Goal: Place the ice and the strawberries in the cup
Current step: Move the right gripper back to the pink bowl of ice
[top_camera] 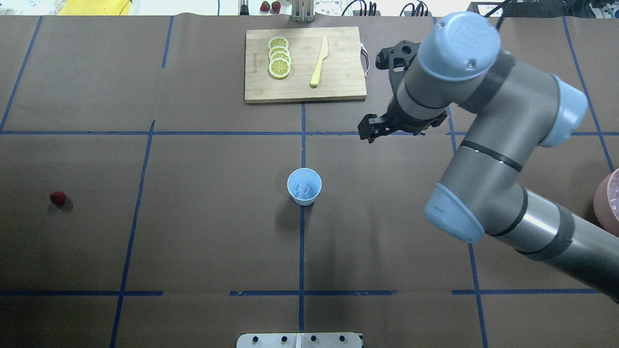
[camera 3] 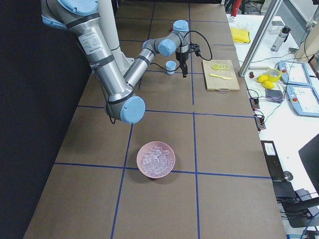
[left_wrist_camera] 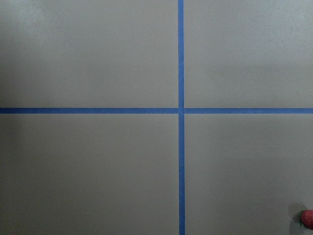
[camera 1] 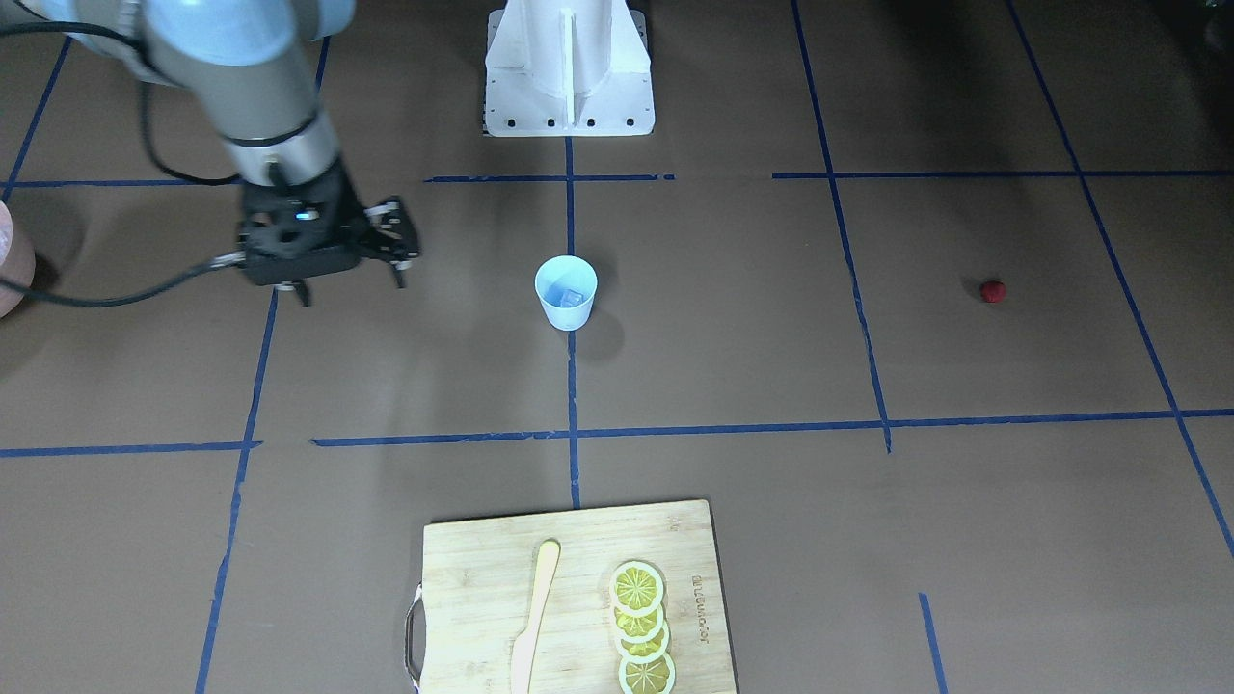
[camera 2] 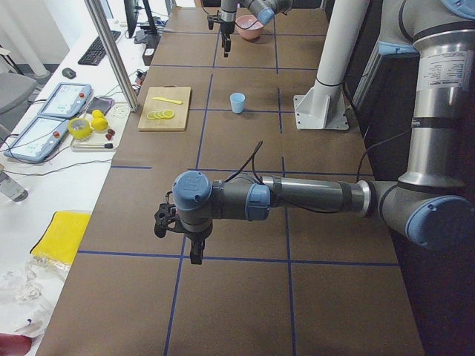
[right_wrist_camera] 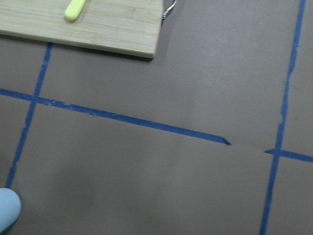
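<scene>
Front and centre, the wooden cutting board [camera 1: 472,578] is sitting at the worktop's operator edge, carrying a row of overlapping lemon slices [camera 1: 640,627] and a pale yellow knife [camera 1: 536,617] lying beside them. Mid-worktop, the light-blue cup [camera 1: 567,316] is standing upright on a blue tape line, and one ice cube [camera 1: 569,295] is already resting inside it. The strawberry [camera 1: 993,290] is lying alone on the brown surface, well apart from the cup on the robot's left side; it is also peeking into the bottom corner of the left wrist view.

The right claw [camera 1: 353,289] is hovering above the worktop on the cup's other side, clear of it, with its fingers spread wide and nothing between them. Further along that side, the pink bowl [camera 3: 144,172] is sitting heaped with ice pieces [camera 3: 155,158].

The left claw [camera 2: 178,243] is hanging over the worktop with its fingers pointing down. It is showing only in the side view, so I cannot tell how wide it is standing.
</scene>
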